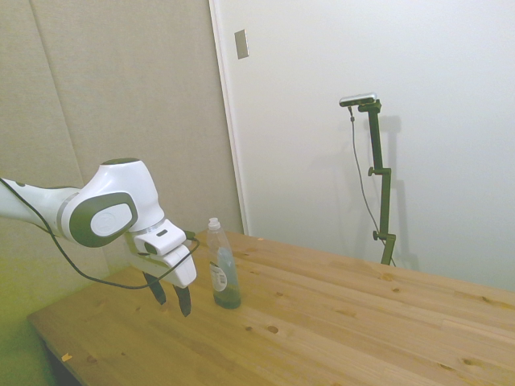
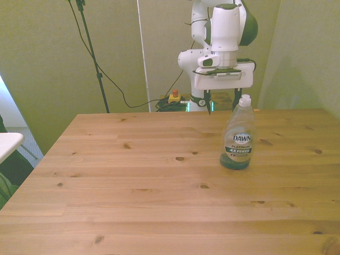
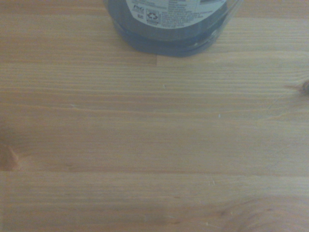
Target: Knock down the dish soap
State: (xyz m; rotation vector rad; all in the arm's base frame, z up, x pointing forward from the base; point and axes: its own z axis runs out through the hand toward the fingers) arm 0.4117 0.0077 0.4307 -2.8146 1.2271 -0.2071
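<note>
One dish soap (image 1: pixel 223 265) bottle stands upright on the wooden bench (image 1: pixel 338 322), toward the bench's far edge on the front view's right side. The gripper (image 1: pixel 170 300) hangs just beside the bottle, apart from it, fingers pointing down with a gap between them, unclosed and holding nothing. Bare wood lies all around the bottle. The wrist view catches the bottle's base (image 3: pixel 174 29).
</note>
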